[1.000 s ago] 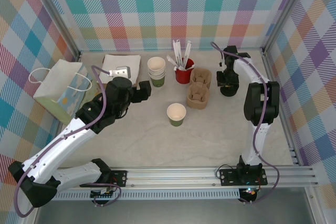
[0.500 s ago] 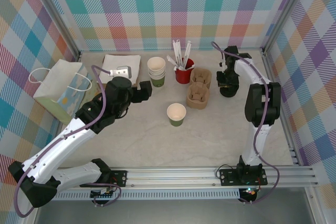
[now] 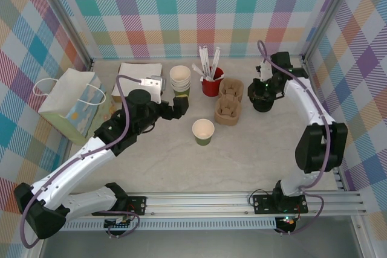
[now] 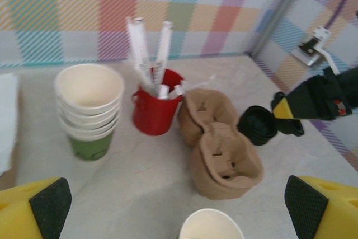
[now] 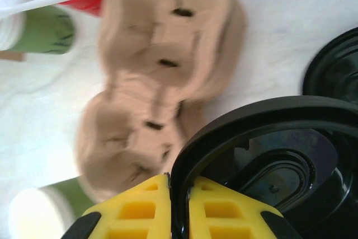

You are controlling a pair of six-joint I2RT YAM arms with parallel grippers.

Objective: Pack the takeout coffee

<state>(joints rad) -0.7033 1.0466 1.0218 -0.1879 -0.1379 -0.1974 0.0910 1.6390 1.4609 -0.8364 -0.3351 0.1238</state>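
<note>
The takeout coffee cup [image 3: 203, 131] is a lone green paper cup standing open-topped mid-table, with no lid on it; its white rim [image 4: 211, 226] sits low between my left fingers. My left gripper [image 3: 176, 106] hovers wide open, left of and behind that cup, near the cup stack. My right gripper [image 3: 264, 92] is over the pile of black lids [image 3: 263, 103] at the back right. In the right wrist view its yellow fingers [image 5: 145, 205] pinch the rim of one black lid [image 5: 263, 132], tilted above the pile.
A stack of lidless green cups [image 3: 180, 83], a red holder with white stirrers [image 3: 211, 81] and one brown pulp two-cup carrier [image 3: 228, 110] line the back. A paper bag [image 3: 72, 98] stands at the left, with a white napkin stack [image 3: 138, 74] behind it.
My left arm has swung right, bringing its open gripper closer to the cup stack. My right arm's elbow has swung outward to the right and its fingers have closed on a lid's rim.
</note>
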